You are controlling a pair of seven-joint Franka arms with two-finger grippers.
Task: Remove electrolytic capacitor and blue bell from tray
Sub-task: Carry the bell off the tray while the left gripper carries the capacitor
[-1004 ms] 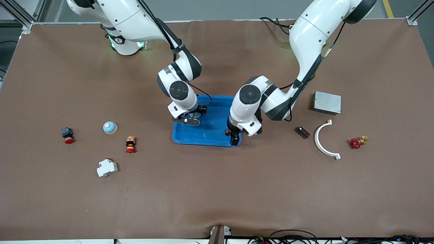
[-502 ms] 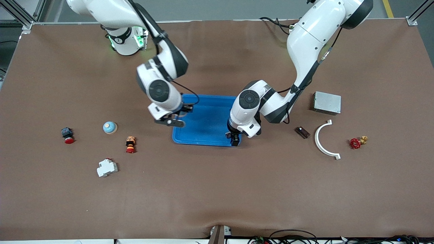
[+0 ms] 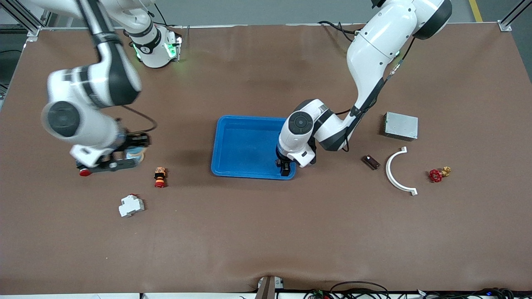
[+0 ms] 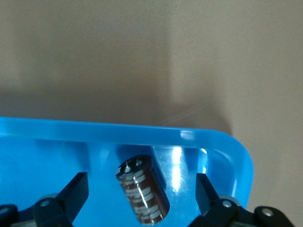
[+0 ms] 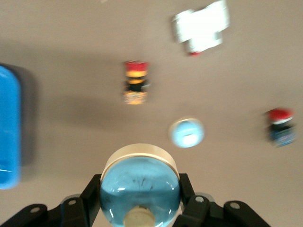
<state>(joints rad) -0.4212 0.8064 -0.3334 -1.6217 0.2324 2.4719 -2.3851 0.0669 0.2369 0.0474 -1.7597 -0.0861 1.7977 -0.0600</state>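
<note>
right hand (image 5: 140,208) gripping blue bell (image 5: 140,184) over surface, lower gently. left hand (image 4: 142,201) wide around capacitor (image 4: 142,191) in tray (image 3: 245,145), close centred.

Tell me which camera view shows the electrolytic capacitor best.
The left wrist view: the electrolytic capacitor lies tilted in a corner of the tray, between the open fingers of the left gripper. In the front view that gripper hides it. The right wrist view shows only an edge of the tray, not the capacitor.

Glossy blue plastic tray (image 3: 245,145), matt brown cloth table cover (image 3: 291,232), shiny-sleeved capacitor (image 4: 142,191), dull grey metal box (image 3: 400,126)
</note>
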